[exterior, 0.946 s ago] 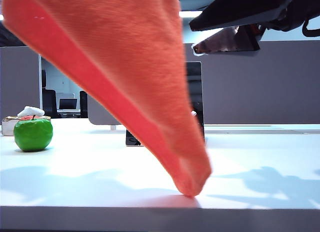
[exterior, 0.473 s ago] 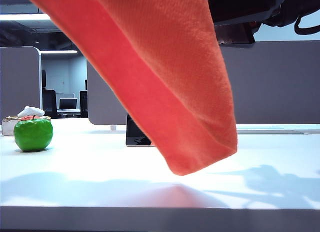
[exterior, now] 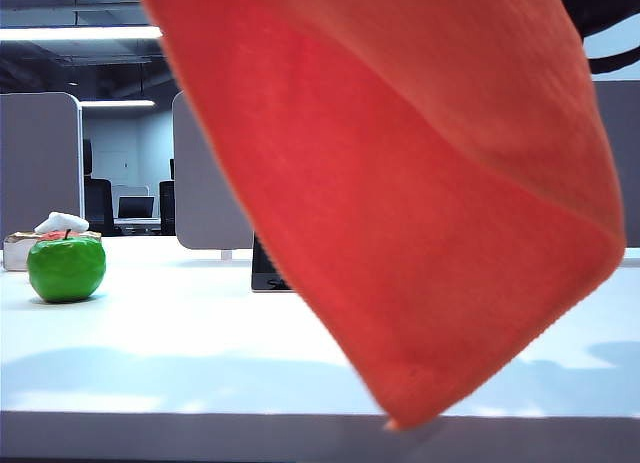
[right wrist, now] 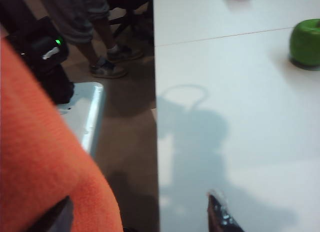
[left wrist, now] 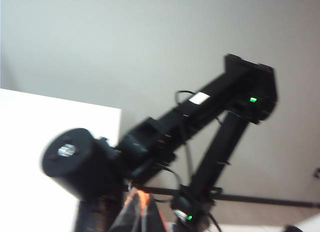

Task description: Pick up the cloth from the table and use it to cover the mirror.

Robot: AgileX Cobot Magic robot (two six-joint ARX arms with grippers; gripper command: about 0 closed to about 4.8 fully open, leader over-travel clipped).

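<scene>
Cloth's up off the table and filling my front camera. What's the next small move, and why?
Probably carry the cloth back toward the mirror, keeping it high. It hangs close to the camera, lifted off the table, hiding all but the mirror's lower corner. The left end effector is shut on it; the right end effector stands open beside it.

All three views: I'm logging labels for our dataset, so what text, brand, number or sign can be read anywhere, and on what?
No text can be read in any view.
White sticker on the black arm: blurred, unreadable.
White label on the black unit beside the orange cloth: too small to read.
Mirror, green apple: no markings visible.
</scene>
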